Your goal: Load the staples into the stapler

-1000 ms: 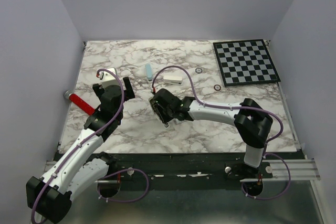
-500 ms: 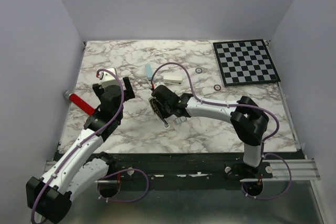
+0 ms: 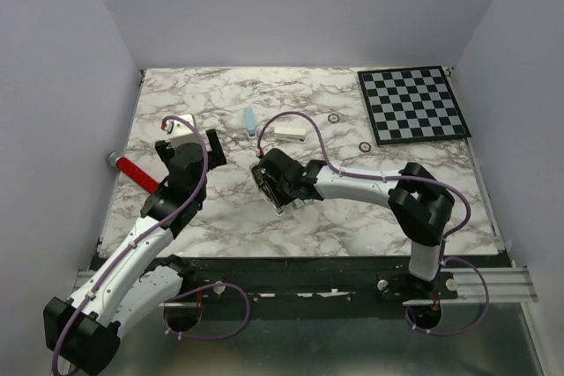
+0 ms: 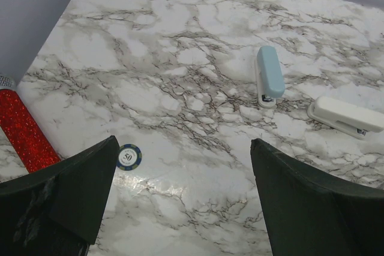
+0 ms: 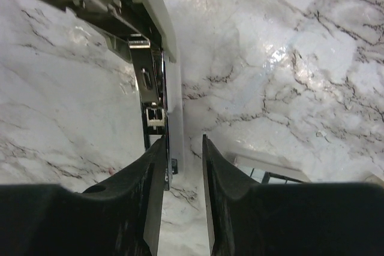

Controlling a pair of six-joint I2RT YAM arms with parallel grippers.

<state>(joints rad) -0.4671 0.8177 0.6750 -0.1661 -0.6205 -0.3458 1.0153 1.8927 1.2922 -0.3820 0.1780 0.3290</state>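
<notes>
The stapler (image 5: 150,70) lies opened flat on the marble, its black and silver magazine rail bare beside a white strip. In the top view it (image 3: 276,201) lies under my right gripper (image 3: 271,188). My right gripper (image 5: 183,148) hangs low over the near end of the rail, jaws a narrow gap apart with nothing clamped between them. The end of the white strip shows in that gap. I cannot make out the staples in any view. My left gripper (image 4: 183,148) is wide open and empty above bare marble; in the top view it (image 3: 201,141) is at the left.
A small white box (image 5: 264,174) lies just right of my right fingers. A light blue stapler (image 4: 269,75) and a white stapler (image 4: 347,116) lie farther back. A poker chip (image 4: 128,156) and a red glittery stick (image 4: 24,139) are by my left gripper. A checkerboard (image 3: 412,105) lies back right.
My right gripper shifted slightly back and left, then returned toward the near right over the opened stapler. The left arm has not moved.
</notes>
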